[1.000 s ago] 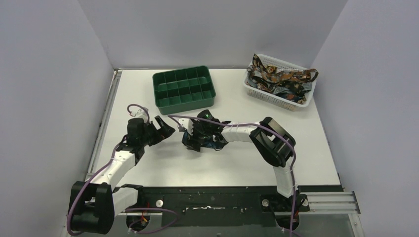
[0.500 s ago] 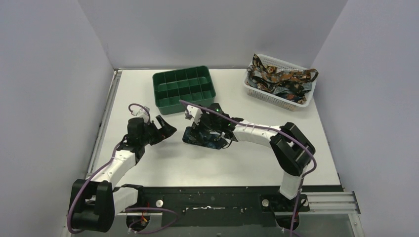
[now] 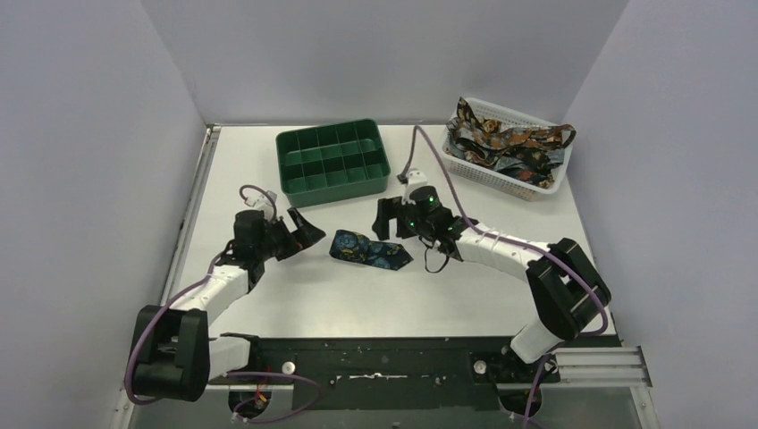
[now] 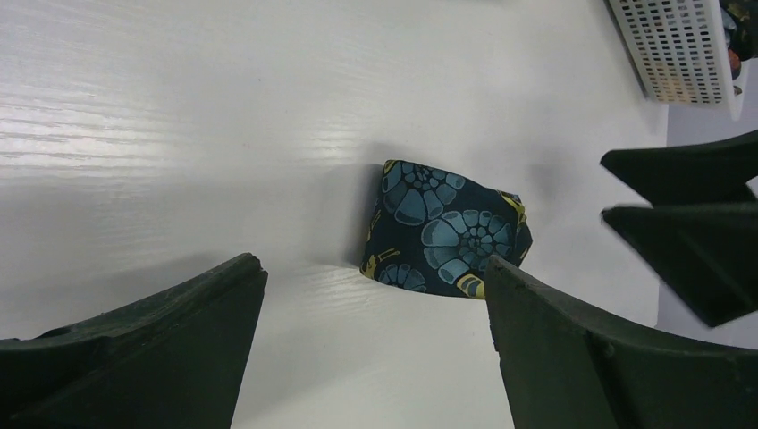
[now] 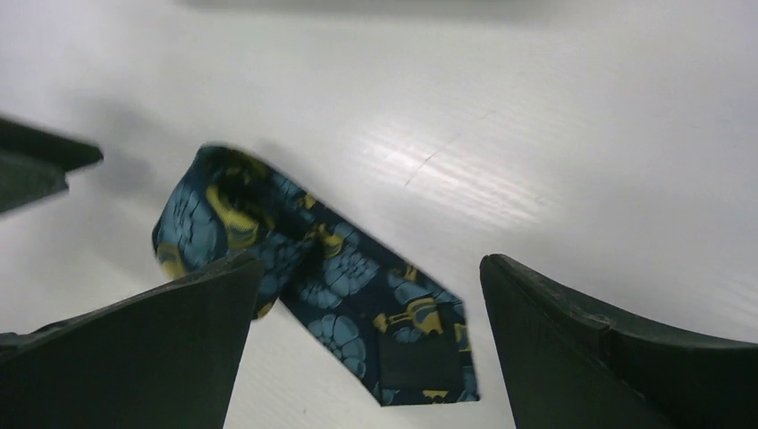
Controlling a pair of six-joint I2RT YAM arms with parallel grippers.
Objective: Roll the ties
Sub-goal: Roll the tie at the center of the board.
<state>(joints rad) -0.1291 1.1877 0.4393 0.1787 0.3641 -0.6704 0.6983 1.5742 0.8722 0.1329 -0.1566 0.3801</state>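
While grey walls (image 3: 89, 134) box in the white table (image 3: 429, 295), a half-rolled navy tie (image 3: 366, 250) with blue-yellow flowers lies just in front of the green tray (image 3: 335, 189); left gripper (image 3: 307, 234) and right gripper (image 3: 384, 223) gape wide, both empty.

Overhead view from behind, whole table (image 3: 357, 295), wrist views low and close, facing each other, sharing tie (image 4: 442, 232)

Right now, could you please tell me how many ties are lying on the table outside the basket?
1: a partly rolled tie lies on the table, in front of the green tray. Other ties are heaped in the white basket, too tangled to count.
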